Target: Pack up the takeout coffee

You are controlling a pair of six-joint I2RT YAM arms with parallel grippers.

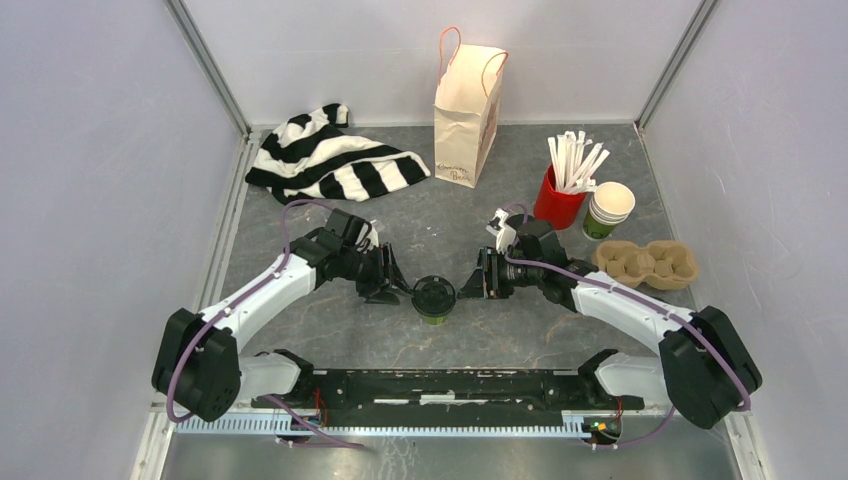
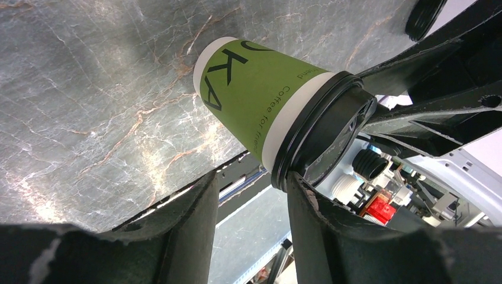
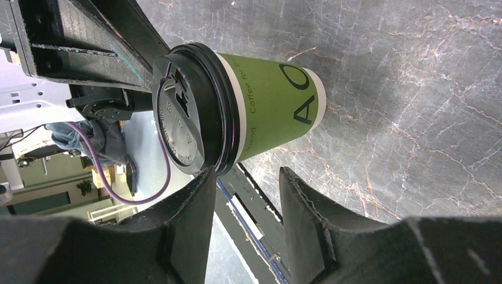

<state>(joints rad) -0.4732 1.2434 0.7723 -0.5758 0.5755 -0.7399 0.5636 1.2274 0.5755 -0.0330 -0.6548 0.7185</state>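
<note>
One takeout coffee (image 1: 433,300), a green paper cup with a black lid, stands upright on the grey marble table (image 1: 450,215) between my two grippers. My left gripper (image 1: 396,290) is just left of it, open; in the left wrist view, where the gripper (image 2: 251,177) has an empty gap, one fingertip (image 2: 296,186) touches the rim of the lid (image 2: 322,136). My right gripper (image 1: 470,284) is just right of the cup, open. In the right wrist view its gripper (image 3: 247,174) holds nothing, and one fingertip (image 3: 207,177) rests at the lid (image 3: 183,112) edge of the cup (image 3: 269,100).
A cardboard cup carrier (image 1: 645,263) lies at the right. Behind it are stacked lidless cups (image 1: 607,208) and a red cup of white sticks (image 1: 560,195). A paper bag (image 1: 467,100) stands at the back centre, a striped cloth (image 1: 330,160) at the back left.
</note>
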